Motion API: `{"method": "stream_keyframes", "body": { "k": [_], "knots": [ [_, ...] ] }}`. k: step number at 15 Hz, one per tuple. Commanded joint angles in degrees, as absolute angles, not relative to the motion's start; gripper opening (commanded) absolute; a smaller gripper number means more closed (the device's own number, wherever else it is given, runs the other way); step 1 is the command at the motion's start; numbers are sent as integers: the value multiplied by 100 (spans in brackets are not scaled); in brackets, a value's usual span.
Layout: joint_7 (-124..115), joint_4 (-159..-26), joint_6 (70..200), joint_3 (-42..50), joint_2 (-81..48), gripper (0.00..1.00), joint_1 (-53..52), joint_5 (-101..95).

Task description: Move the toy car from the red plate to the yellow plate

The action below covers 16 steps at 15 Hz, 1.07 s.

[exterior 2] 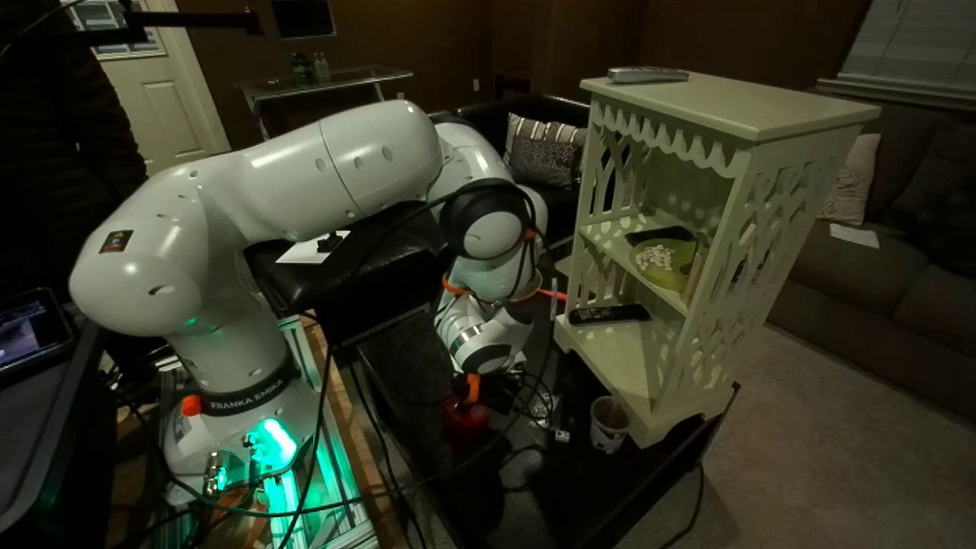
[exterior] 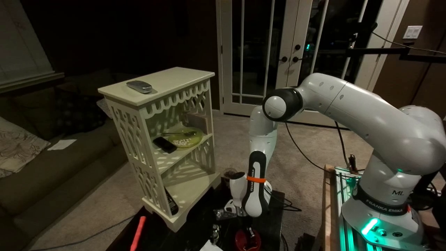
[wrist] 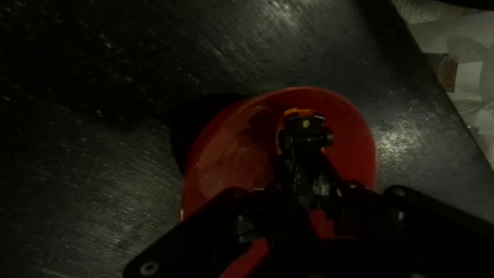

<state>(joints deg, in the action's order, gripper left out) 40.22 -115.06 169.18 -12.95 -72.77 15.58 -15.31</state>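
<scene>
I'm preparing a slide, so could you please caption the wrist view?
Toy car at the tip of the dark gripper, seen against the red plate.

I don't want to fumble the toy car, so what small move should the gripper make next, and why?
I'd probably try a gentle lift with the gripper kept closed. In the wrist view, its tip is right by the toy car, against the red plate, but it's too dark to tell whether the car is held.
</scene>
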Motion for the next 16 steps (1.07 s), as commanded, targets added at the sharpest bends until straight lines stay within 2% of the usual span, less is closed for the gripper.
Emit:
{"method": "stream_keyframes", "body": {
  "k": [1, 9, 16],
  "knots": [
    [4045, -12350, 17002, -1356, -6605, 6, 1567, -1713],
    [3764, -13421, 18229, -1699, -5487, 6, 1711, -1658],
    [1622, -14206, 19917, -1340, -4633, 6, 1120, -1297]
  ]
}}
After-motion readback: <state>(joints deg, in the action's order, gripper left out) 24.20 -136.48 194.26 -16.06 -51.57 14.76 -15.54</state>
